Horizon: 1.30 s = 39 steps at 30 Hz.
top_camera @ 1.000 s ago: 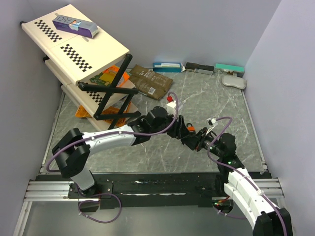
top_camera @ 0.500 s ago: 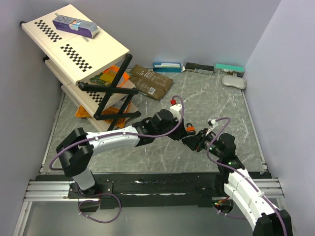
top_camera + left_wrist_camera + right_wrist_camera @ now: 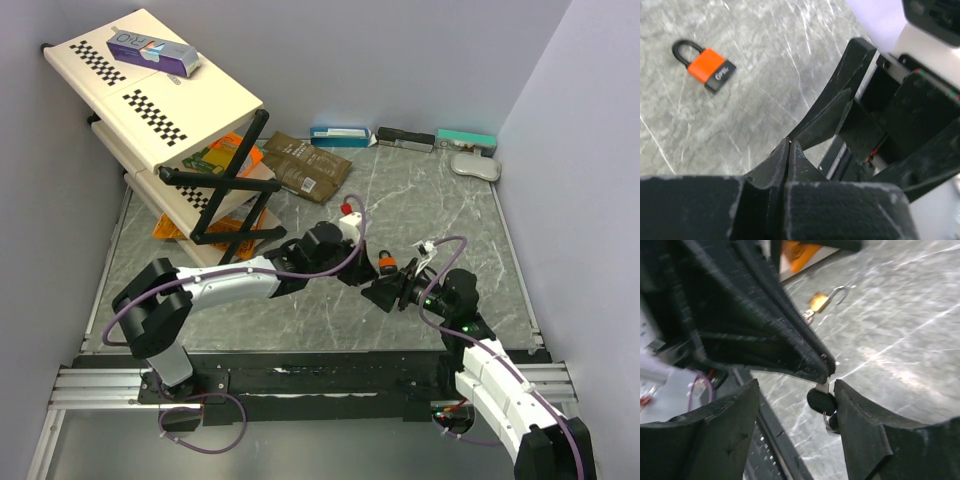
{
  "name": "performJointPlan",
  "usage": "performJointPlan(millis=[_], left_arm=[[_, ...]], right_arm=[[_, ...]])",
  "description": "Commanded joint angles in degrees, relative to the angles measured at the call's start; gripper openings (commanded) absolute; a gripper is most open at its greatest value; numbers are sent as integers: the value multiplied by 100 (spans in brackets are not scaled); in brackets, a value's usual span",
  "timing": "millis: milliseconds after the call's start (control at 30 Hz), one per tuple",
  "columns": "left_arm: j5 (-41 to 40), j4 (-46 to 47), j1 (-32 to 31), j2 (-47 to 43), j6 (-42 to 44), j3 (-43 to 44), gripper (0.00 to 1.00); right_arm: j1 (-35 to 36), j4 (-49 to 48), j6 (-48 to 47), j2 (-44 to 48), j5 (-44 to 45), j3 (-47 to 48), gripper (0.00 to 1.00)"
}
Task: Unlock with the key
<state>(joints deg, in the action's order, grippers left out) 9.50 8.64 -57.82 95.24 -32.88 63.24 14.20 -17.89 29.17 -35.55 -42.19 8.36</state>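
Observation:
In the right wrist view the key, with a black head and a ring under it, hangs by its blade from the shut tips of my left gripper. My right gripper stands open around it, and the key's head lies close to its right finger. From above, the two grippers meet mid-table, left gripper against right gripper. An orange padlock with a black shackle lies just beyond them and shows again in the left wrist view as the orange padlock, left of the shut left gripper.
A brass-coloured padlock with a silvery shackle lies on the marble table further off. A folding shelf with a box on top stands at the back left, orange packets beneath it. A brown pouch and flat boxes line the back wall.
My left gripper has closed on the key's blade. The right gripper's jaws have opened and let the key go. The left wrist has hardly moved.

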Motion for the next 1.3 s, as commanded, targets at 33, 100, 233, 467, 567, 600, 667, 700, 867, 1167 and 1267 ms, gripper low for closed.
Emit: performJointPlan(millis=[33, 100, 233, 467, 567, 600, 667, 700, 867, 1167, 1267], left_arm=[[1254, 1277, 499, -558, -385, -689, 1], [1702, 1551, 640, -664, -429, -848, 1], [2337, 1885, 807, -831, -394, -1033, 1], [2952, 2291, 913, -972, -482, -1227, 1], [2979, 2308, 904, -1016, -473, -1262, 1], [2988, 2335, 904, -1025, -473, -1279, 1], [3040, 2370, 904, -1034, -482, -1288, 1], [3058, 2387, 904, -1043, -482, -1297, 1], [3102, 2387, 904, -1087, -465, -1358, 1], [2988, 2502, 913, -1157, -535, -1376, 1], [2979, 2528, 904, -1139, -561, -1341, 1]], right_arm=[[-119, -1162, 475, -128, -999, 140, 70], [-180, -1304, 659, -84, -1141, 96, 71], [-242, -1480, 827, -22, -1387, 113, 70], [-260, -1436, 844, -93, -1572, 166, 66], [-268, -1700, 967, -119, -1625, 131, 52], [-268, -1796, 994, -127, -1634, 113, 51], [-268, -1884, 1064, -189, -1643, 96, 48], [-260, -1989, 1091, -198, -1643, 87, 45], [-268, -2245, 1222, -277, -1616, 25, 34], [-268, -2061, 1100, -339, -1669, 8, 27], [-260, -1964, 1047, -303, -1660, -1, 31]])
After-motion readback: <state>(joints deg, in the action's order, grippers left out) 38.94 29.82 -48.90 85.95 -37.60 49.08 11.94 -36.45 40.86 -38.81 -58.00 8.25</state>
